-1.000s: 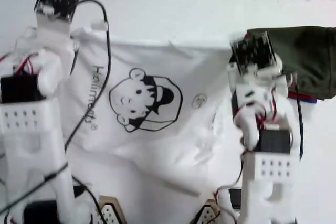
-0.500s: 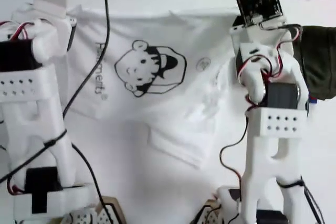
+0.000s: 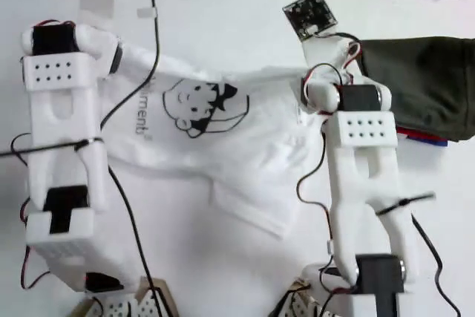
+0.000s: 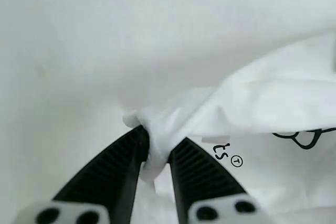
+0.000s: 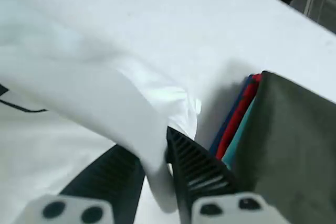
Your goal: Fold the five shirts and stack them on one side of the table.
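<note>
White shirt (image 3: 245, 135) stretches across frame centre, its upper edge pinched at either end by left gripper (image 4: 157, 142) and right gripper (image 5: 153, 153), likely for a fold. Folded shirts (image 3: 424, 88) lie stacked at right.

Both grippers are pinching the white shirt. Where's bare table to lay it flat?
Bare table: the far strip beyond the white shirt, the near patch between the arm bases, and the near right corner, this side of the folded stack. Crowded: the middle, under the shirt pinched by the left gripper and right gripper, and the stack's side.
</note>
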